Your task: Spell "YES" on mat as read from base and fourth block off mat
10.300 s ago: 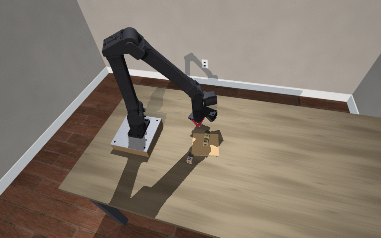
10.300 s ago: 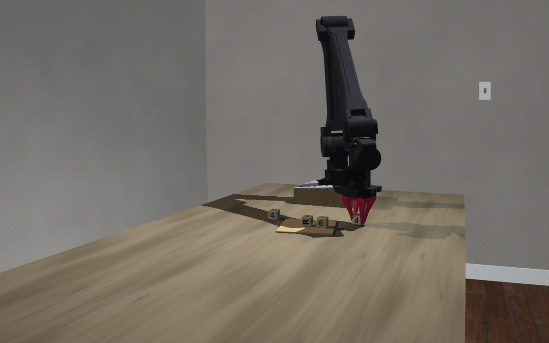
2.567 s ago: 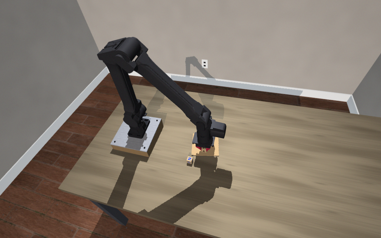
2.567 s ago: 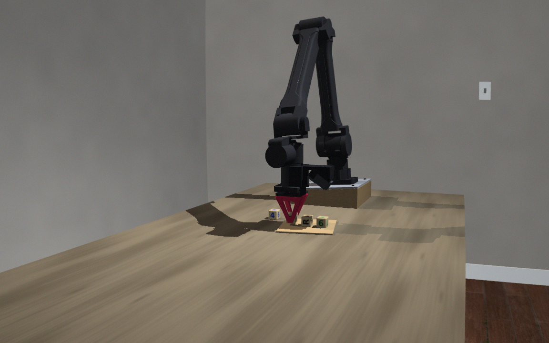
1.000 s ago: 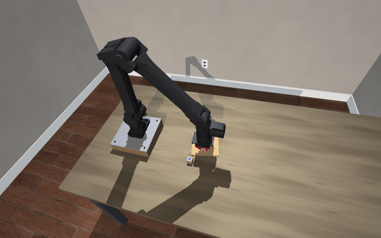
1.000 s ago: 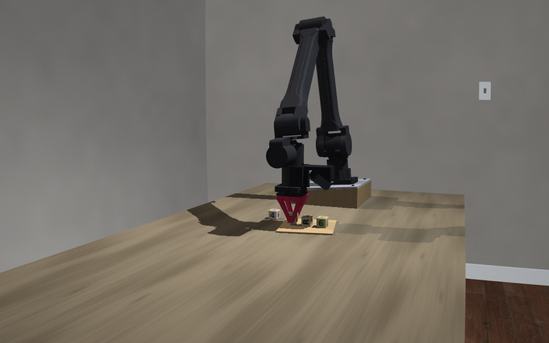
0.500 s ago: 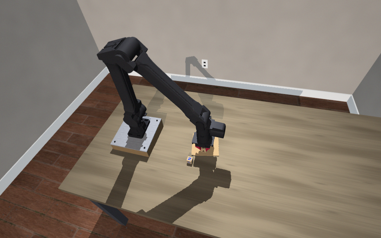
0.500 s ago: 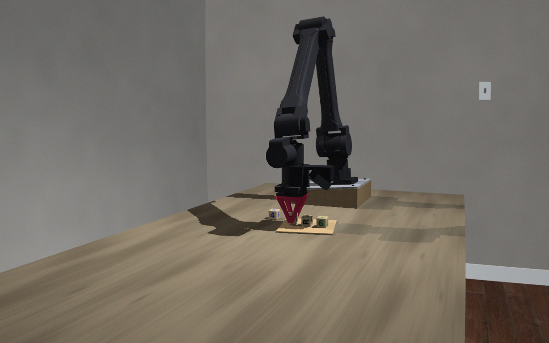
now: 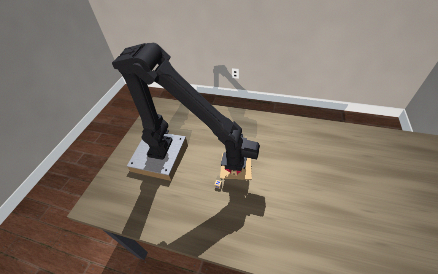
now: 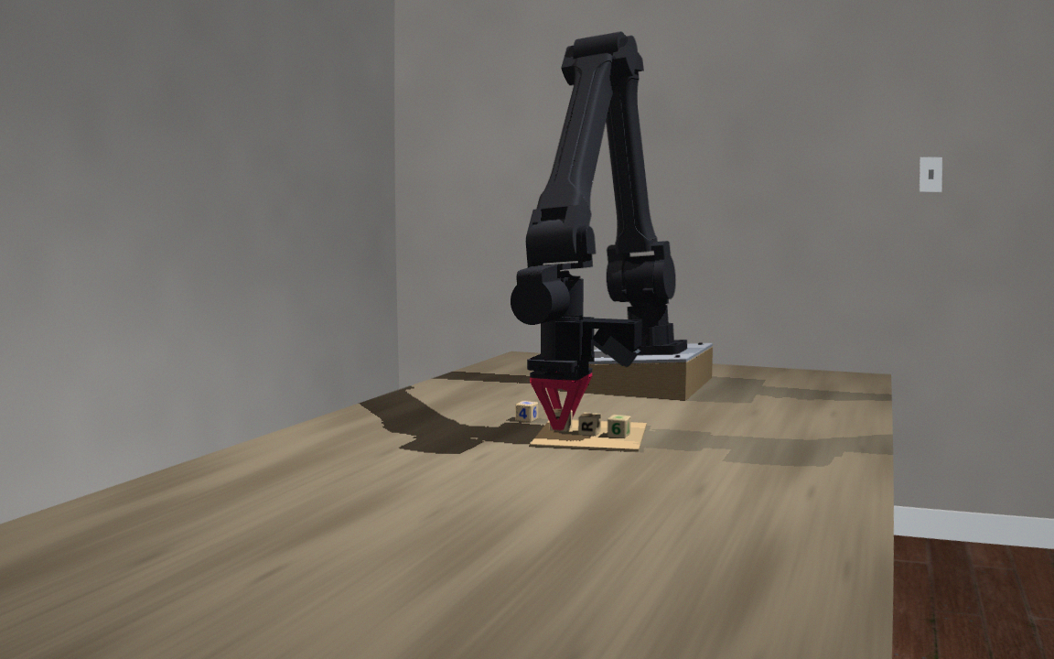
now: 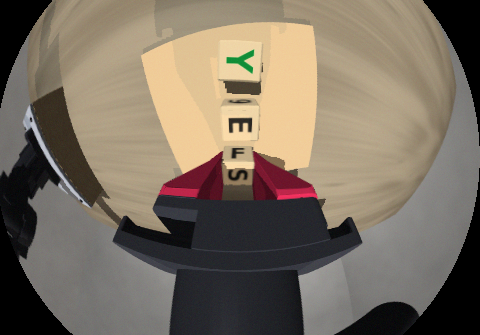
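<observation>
Nearest the wrist camera, at 6 o'clock of its view, the gripper (image 11: 238, 178) stood partly closed with its red fingers clamped on the S block (image 11: 239, 170), which sat low on the mat (image 11: 294, 95). Whether that block touched the mat or hung just above it could not be told. Toward 12 o'clock from it lay the E block (image 11: 239, 123), just beside, and then the Y block (image 11: 240, 61), a little farther, all three in one near-straight line on the mat. Judged by their look, the blocks were small, stiff and light, with flat faces that suit a pinch on two opposite sides; a held one could slide sideways if released unevenly. From the exterior view, the N block (image 10: 526, 411) lay on the counter (image 10: 433, 524) at about 9 o'clock of the mat, off it. The remaining step appeared to be letting go.
</observation>
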`<state>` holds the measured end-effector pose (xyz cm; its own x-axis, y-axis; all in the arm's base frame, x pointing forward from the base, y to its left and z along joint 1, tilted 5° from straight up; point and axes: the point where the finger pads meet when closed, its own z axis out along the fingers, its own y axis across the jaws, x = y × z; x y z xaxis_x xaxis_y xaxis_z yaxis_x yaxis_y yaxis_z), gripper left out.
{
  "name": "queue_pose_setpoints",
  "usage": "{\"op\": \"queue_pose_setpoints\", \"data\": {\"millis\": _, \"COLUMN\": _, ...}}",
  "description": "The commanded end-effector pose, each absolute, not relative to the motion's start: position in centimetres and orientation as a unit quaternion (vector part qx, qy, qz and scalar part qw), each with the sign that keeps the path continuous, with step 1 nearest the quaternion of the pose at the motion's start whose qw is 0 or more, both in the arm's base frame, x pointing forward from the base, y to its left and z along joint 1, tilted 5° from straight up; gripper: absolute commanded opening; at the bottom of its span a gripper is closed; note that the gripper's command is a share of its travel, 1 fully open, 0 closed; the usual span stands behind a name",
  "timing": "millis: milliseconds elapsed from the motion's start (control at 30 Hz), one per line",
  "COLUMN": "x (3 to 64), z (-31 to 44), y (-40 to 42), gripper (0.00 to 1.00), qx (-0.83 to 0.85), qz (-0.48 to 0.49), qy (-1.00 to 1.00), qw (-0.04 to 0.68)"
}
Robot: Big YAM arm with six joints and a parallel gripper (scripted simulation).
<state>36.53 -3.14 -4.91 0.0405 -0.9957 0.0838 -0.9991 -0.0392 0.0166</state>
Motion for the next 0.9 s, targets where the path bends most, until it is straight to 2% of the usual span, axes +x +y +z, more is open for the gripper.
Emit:
{"op": "queue_pose_setpoints", "data": {"millis": 0, "x": 36.37, "z": -5.34, "y": -2.92, "gripper": 0.21, "qx": 0.726, "qz": 0.022, "qy": -0.687, "qw": 0.034}}
{"op": "queue_pose_setpoints", "data": {"millis": 400, "x": 36.37, "z": -5.33, "y": -2.92, "gripper": 0.21, "qx": 0.726, "qz": 0.023, "qy": -0.687, "qw": 0.034}}
{"op": "queue_pose_setpoints", "data": {"millis": 433, "x": 36.37, "z": -5.33, "y": -2.92, "gripper": 0.25, "qx": 0.726, "qz": 0.023, "qy": -0.687, "qw": 0.034}}
{"op": "queue_pose_setpoints", "data": {"millis": 500, "x": 36.37, "z": -5.33, "y": -2.92, "gripper": 0.25, "qx": 0.726, "qz": 0.023, "qy": -0.687, "qw": 0.034}}
{"op": "queue_pose_setpoints", "data": {"millis": 533, "x": 36.37, "z": -5.33, "y": -2.92, "gripper": 0.28, "qx": 0.726, "qz": 0.023, "qy": -0.687, "qw": 0.034}}
{"op": "queue_pose_setpoints", "data": {"millis": 600, "x": 36.37, "z": -5.33, "y": -2.92, "gripper": 0.28, "qx": 0.726, "qz": 0.023, "qy": -0.687, "qw": 0.034}}
{"op": "queue_pose_setpoints", "data": {"millis": 633, "x": 36.37, "z": -5.33, "y": -2.92, "gripper": 0.32, "qx": 0.726, "qz": 0.023, "qy": -0.687, "qw": 0.034}}
{"op": "queue_pose_setpoints", "data": {"millis": 700, "x": 36.37, "z": -5.33, "y": -2.92, "gripper": 0.32, "qx": 0.726, "qz": 0.023, "qy": -0.687, "qw": 0.034}}
{"op": "queue_pose_setpoints", "data": {"millis": 733, "x": 36.37, "z": -5.33, "y": -2.92, "gripper": 0.36, "qx": 0.726, "qz": 0.023, "qy": -0.687, "qw": 0.034}}
{"op": "queue_pose_setpoints", "data": {"millis": 867, "x": 36.37, "z": -5.33, "y": -2.92, "gripper": 0.40, "qx": 0.726, "qz": 0.023, "qy": -0.687, "qw": 0.034}}
